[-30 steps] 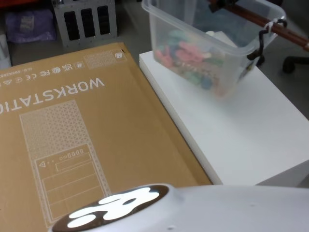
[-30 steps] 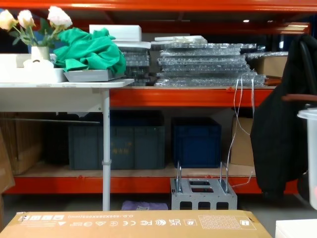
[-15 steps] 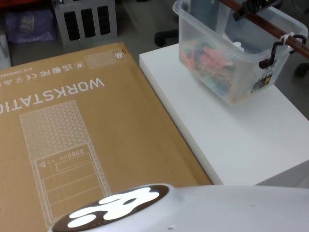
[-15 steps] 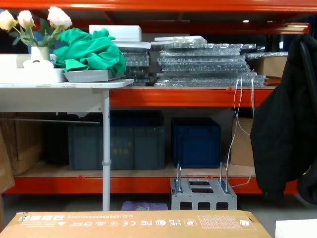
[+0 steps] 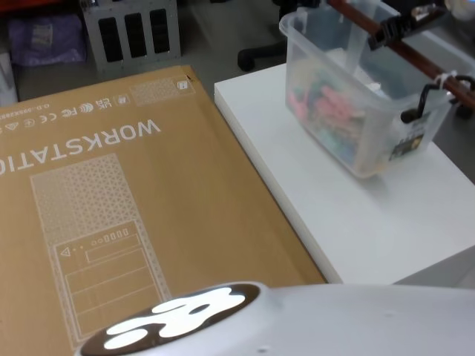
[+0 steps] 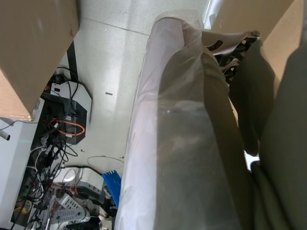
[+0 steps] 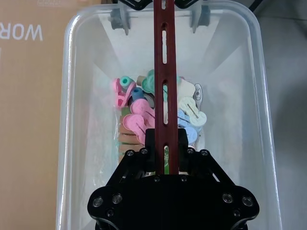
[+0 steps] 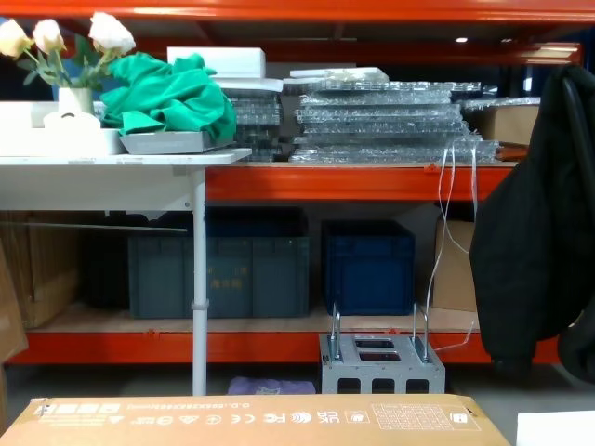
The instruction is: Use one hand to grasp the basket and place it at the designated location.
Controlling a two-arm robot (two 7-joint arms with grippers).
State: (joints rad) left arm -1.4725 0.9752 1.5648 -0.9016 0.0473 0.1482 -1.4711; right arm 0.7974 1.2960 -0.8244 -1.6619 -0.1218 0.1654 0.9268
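The basket [image 5: 356,111], a translucent white tub holding several pastel plastic pieces, sits over the far right part of the white table [image 5: 356,222], a shadow under its near corner; whether it rests on the top I cannot tell. My right gripper [image 5: 401,26] is above it, shut on the dark red-brown bar handle [image 5: 424,63]. A black hook [image 5: 424,95] hangs from that bar at the near end. In the right wrist view the gripper [image 7: 165,143] clamps the handle [image 7: 165,72] across the middle of the basket [image 7: 72,96]. My left arm hangs parked beside the body.
A large cardboard box [image 5: 111,208] marked WORKSTATION lies to the left of the table. Behind it a small grey metal crate [image 8: 381,367] stands on the floor. Orange racking holds dark blue crates [image 8: 367,265], and a black jacket [image 8: 535,232] hangs at the right.
The basket has swung right and nearer over the table and tilts less. Its edge has left the chest view's right side.
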